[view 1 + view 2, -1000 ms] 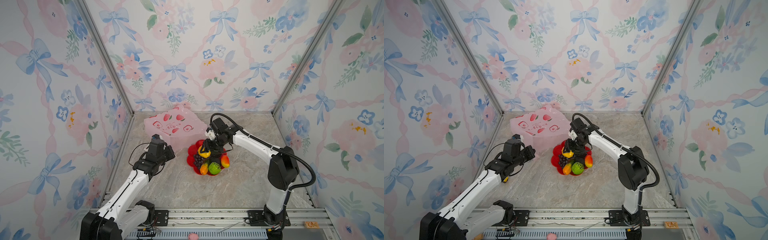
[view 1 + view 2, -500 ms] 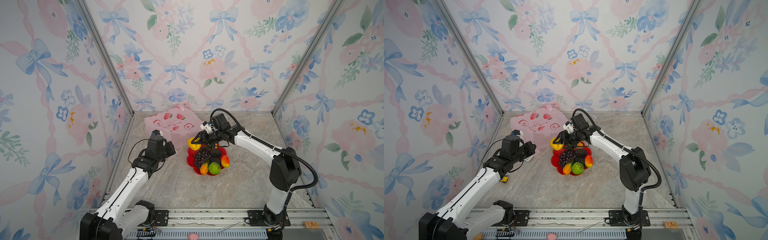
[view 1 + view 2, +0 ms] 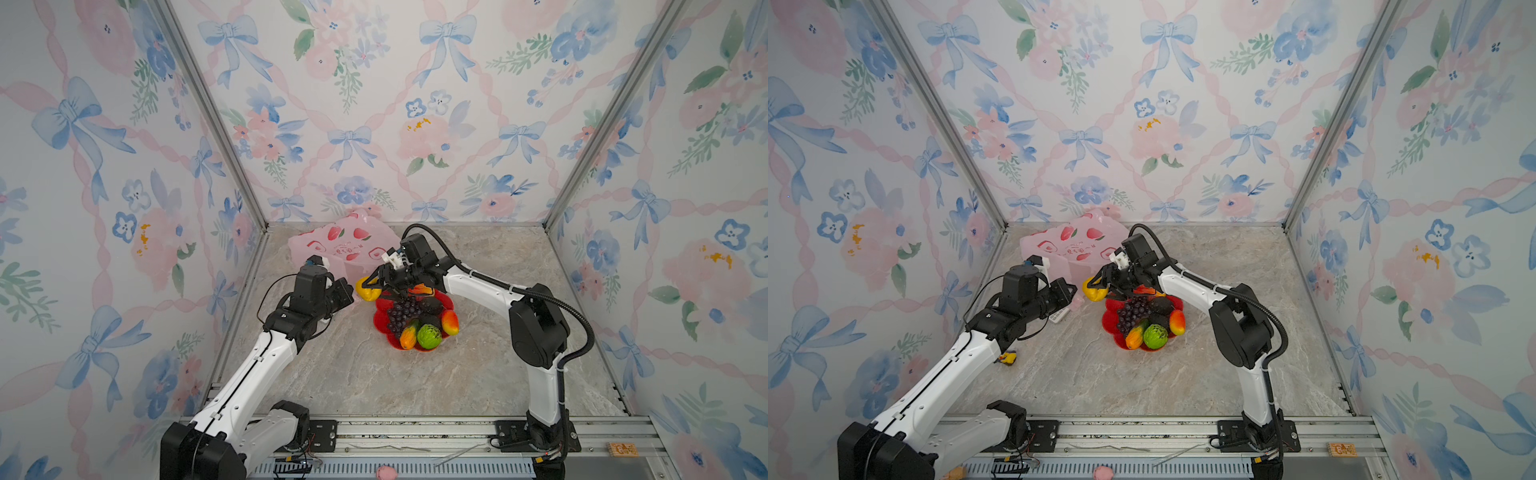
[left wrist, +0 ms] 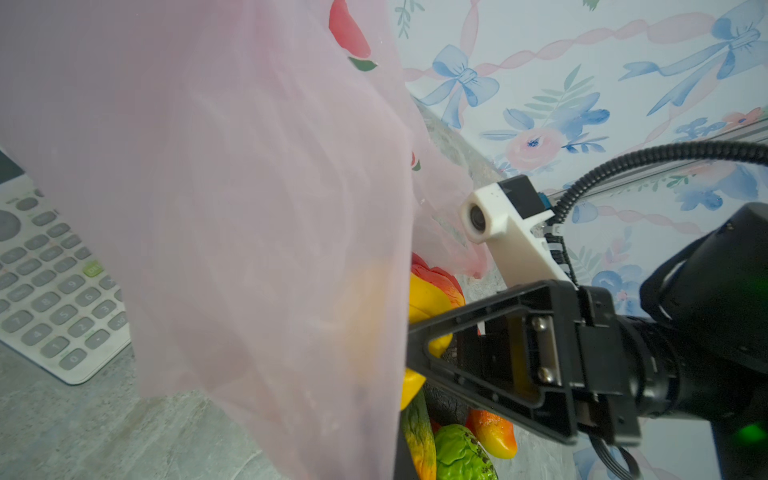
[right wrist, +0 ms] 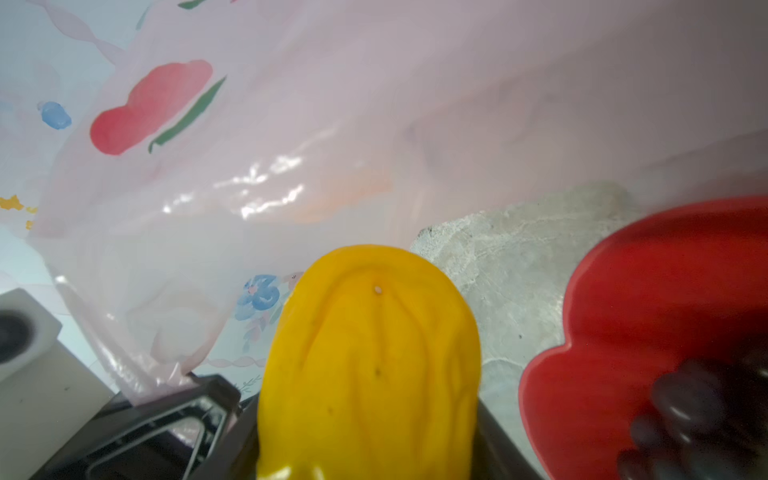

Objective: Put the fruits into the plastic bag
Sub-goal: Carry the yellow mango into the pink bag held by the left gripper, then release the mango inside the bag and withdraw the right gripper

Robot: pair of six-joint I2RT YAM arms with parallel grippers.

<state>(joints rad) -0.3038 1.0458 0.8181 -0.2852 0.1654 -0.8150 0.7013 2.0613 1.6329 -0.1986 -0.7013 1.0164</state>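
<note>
**1. plastic bag** [image 3: 347, 249]: pink, translucent, with red fruit prints. We list it at the far left of the table [image 3: 374, 374], slumped, with its near edge lifted.

**2. red plate** [image 3: 380, 318]: flower-shaped, mid-table, right of the bag and nearer to us. It carries the grape bunch [image 3: 401, 313], the green round fruit [image 3: 429, 336], mangoes and dark ovals. None of these is bagged.

**3. calculator** [image 4: 50, 282]: lies under the lifted film. It is plain only in the left wrist view.

**4. left gripper** [image 3: 348, 296]: closed, pinching the bag's near edge. The right wrist view shows film trapped at its tip.

**5. right gripper** [image 3: 369, 287]: clamped on the yellow fruit, between the plate's far-left rim and the left gripper.

**6. yellow fruit** [image 5: 370, 353]: its long axis runs out from the right wrist, nose toward the bag. From it the bag lies left and far, just beside. The right arm carries it, and the left arm only holds the edge.

We judge that the coming move turns on that edge staying raised. The left wrist view shows yellow glowing through the film, which the top views do not. We cannot tell whether the nose has passed the mouth.
</note>
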